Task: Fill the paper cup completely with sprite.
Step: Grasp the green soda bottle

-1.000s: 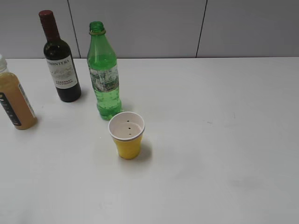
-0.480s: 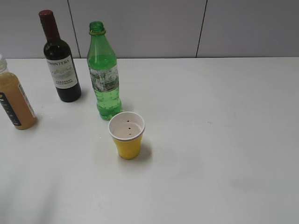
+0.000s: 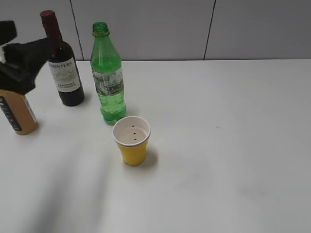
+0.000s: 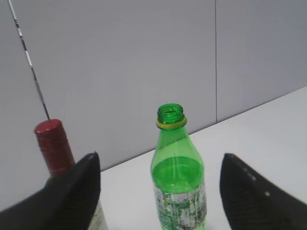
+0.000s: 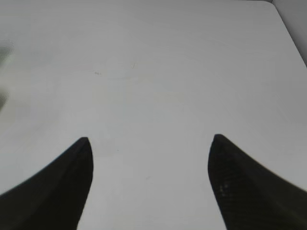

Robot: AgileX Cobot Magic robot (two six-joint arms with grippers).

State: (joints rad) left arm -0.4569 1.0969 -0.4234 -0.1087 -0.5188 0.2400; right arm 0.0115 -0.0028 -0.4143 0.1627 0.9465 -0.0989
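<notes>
- Cup: the paper cup (image 3: 131, 140) stands upright on the white table (image 3: 228, 145), yellow outside, white inside, a few dark dots on the inner wall. Can't tell whether there is any liquid in it.
- Sprite bottle (image 3: 109, 75) is just behind the cup and a touch left, upright, cap off, yellow ring at the neck. Clear fizzy liquid fills the lower body. Bottle and cup are close but not touching.
- Wine bottle (image 3: 62, 63), dark with a white label and red cap, stands left of the sprite bottle, near the wall.
- Tan-liquid bottle (image 3: 17, 111) is at the far left edge, partly covered by the arm.
- Left gripper (image 4: 160, 191): dark mass at upper left of the exterior view, above the tan bottle. In the left wrist view its jaws are spread wide, holding nothing, with the sprite bottle's neck framed between them and the wine bottle's red cap by the left finger. No contact with either.
- Right gripper (image 5: 149, 184): jaws spread wide over bare table, nothing between them. Not seen in the exterior view.
</notes>
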